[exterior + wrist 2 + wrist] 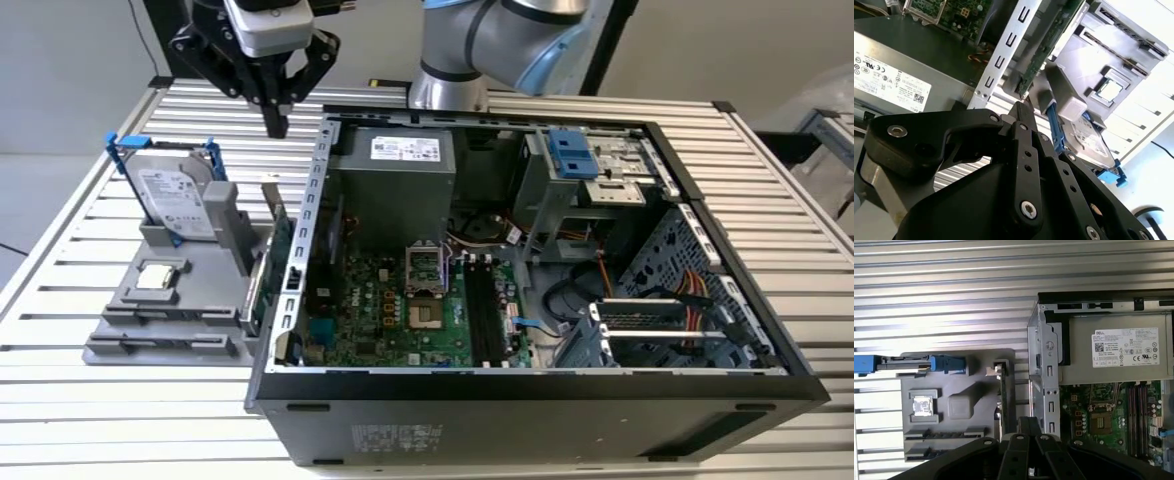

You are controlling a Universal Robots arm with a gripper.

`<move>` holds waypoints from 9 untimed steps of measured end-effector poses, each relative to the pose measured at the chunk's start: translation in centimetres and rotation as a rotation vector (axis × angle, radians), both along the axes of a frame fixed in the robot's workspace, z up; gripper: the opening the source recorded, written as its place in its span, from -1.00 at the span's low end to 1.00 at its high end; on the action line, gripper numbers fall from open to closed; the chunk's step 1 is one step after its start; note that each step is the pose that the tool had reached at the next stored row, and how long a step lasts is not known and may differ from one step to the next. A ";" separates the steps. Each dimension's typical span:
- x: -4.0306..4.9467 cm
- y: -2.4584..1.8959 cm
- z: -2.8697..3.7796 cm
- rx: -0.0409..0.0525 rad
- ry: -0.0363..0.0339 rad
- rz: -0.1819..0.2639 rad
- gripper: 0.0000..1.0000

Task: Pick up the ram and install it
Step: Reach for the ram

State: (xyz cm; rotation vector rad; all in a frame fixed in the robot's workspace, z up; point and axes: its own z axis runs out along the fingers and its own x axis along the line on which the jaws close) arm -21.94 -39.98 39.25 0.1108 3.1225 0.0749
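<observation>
Gripper (276, 122) hovers away from ram (1046, 47), fingers pinched together, holding nothing. Ram stands on edge in grey holder (147, 345), in the long slots at its front. Risk: coming down closed, it jams ram's top.

A slatted table (120, 420) bears a grey holder (200, 320) and computer case (534, 420).

bright, even room light; glare whitens the slatted table (1156, 85) in the second wrist view; the computer case (534, 400) sits shadowed inside.
</observation>
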 end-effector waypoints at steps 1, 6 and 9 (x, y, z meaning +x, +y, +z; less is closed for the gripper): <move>-0.09 0.00 0.00 0.0000 0.0000 0.000 -1.00; -0.45 0.00 -0.02 -0.0001 0.0001 0.000 -1.00; -0.66 0.00 -0.03 0.0000 0.0002 0.000 -1.00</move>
